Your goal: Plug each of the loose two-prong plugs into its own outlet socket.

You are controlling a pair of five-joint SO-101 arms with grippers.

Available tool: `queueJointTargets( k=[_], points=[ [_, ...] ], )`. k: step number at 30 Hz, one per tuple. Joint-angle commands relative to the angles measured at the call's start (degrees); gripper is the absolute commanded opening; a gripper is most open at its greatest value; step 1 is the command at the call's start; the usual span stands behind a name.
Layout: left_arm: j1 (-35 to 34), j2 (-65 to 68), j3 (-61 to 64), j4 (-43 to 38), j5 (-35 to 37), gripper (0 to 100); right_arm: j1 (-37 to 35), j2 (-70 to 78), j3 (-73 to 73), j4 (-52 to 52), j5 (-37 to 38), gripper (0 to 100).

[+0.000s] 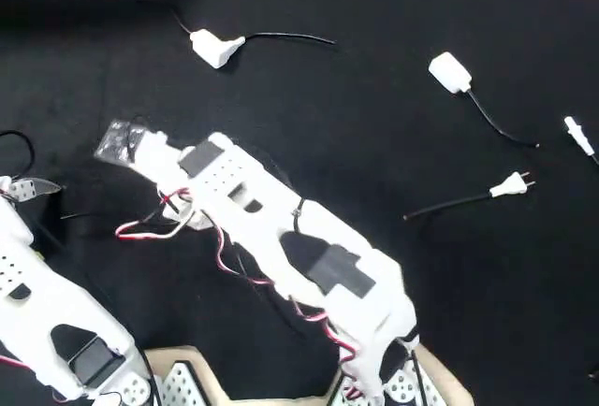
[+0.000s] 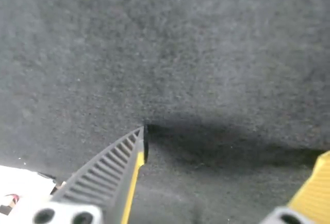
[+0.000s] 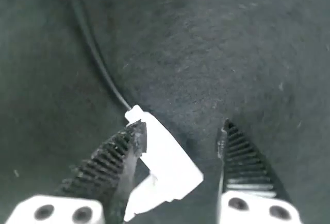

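My right gripper (image 3: 182, 126) is open over the black cloth, and a white plug (image 3: 165, 162) with a thin black cord (image 3: 95, 53) lies between its fingers, against one finger (image 3: 116, 157). From above, that gripper (image 1: 117, 144) is at the table's left, at the end of the long arm stretched from the front middle. My left gripper (image 2: 234, 141) is open above bare cloth; in the high view it (image 1: 28, 188) sits at the far left edge. A loose two-prong plug (image 1: 510, 183) lies on the right with its cord trailing left.
A white angled plug body (image 1: 215, 48) with a cord lies at the back left. A white rounded block (image 1: 450, 72) with a cord lies at the back right. Another small white connector (image 1: 578, 135) is at the right edge. Red and white wires (image 1: 154, 226) hang from the long arm.
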Motion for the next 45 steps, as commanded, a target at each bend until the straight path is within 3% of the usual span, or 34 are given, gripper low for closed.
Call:
queueJointTargets(
  k=[1, 5, 15, 19, 28, 36, 45],
  points=[
    [0.4, 0.4, -1.4, 0.1, 0.4, 47, -0.2, 1.4, -6.3, 4.7, 9.1, 23.0],
    [1.7, 0.2, -1.1, 0.1, 0.4, 47, -2.5, 3.8, -7.0, 7.0, 15.6, 23.0],
    [1.8, 0.1, -1.2, 0.1, 0.4, 47, -3.8, 8.6, -8.5, 10.6, 20.9, 22.9],
    [1.8, 0.1, -1.2, 0.1, 0.4, 47, -3.4, 8.9, -13.7, 15.5, 20.7, 22.3],
    [1.9, 0.1, -1.0, 0.1, 0.4, 47, -2.6, 14.2, -17.4, 15.3, 20.5, 5.4],
    [1.9, 0.0, -0.8, 0.1, 0.4, 47, 1.2, 22.0, -29.8, 15.6, 20.3, 1.2],
    [1.9, -0.1, -0.8, 0.1, 0.4, 47, 8.8, 31.0, -51.0, 14.3, 14.2, 1.5]
  ],
)
